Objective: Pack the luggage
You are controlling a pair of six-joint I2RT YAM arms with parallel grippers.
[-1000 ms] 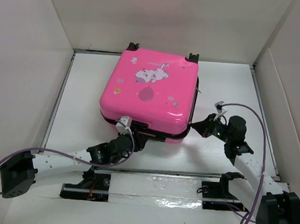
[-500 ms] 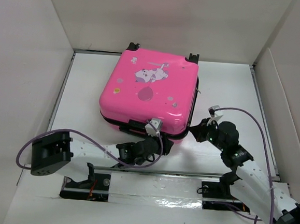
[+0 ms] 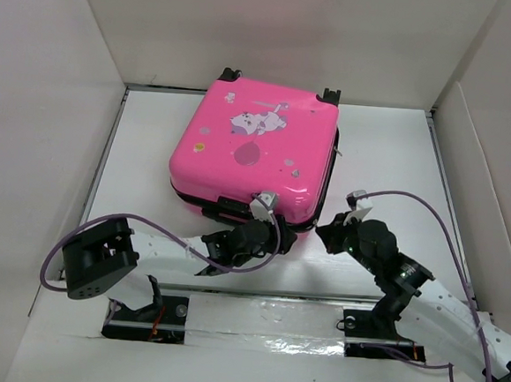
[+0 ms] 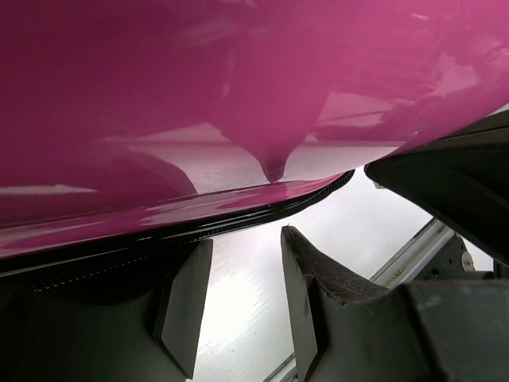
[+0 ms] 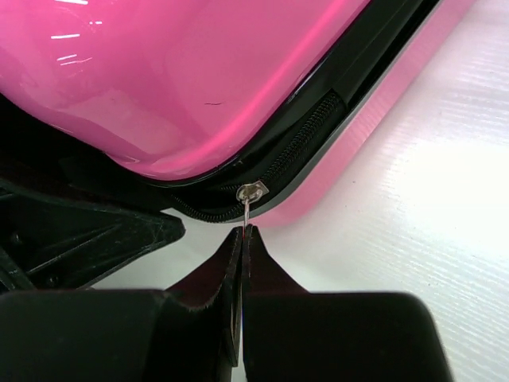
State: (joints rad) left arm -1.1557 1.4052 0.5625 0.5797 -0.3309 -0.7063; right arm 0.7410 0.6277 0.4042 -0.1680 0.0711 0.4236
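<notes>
The luggage (image 3: 254, 151) lies flat and closed on the white bench (image 3: 392, 149), wheels on the side away from the arms and sticker-covered shell facing up. From where I stand, packing looks down to zipping up. The right pincer (image 5: 243, 235) sits at the luggage's near right corner, its tips pressed together on the thin metal zipper pull (image 5: 250, 195), which hangs from the black zip track just under the pink shell. The left pincer (image 4: 242, 270) is tucked low against the luggage's near edge, just beside that corner. Its jaws stand partly spread with only bench showing between them, so it seems to be bracing the shell, not holding it.

The next move, I'd guess, is a steady drag of the pull along the track, kept in line with the seam so the small tab doesn't slip out, while the left arm stops the luggage from sliding.

A second ago the left pincer was at the middle of the luggage's near edge; it has slid along the near edge towards the right corner, and the right pincer has come in from the luggage's right side
</notes>
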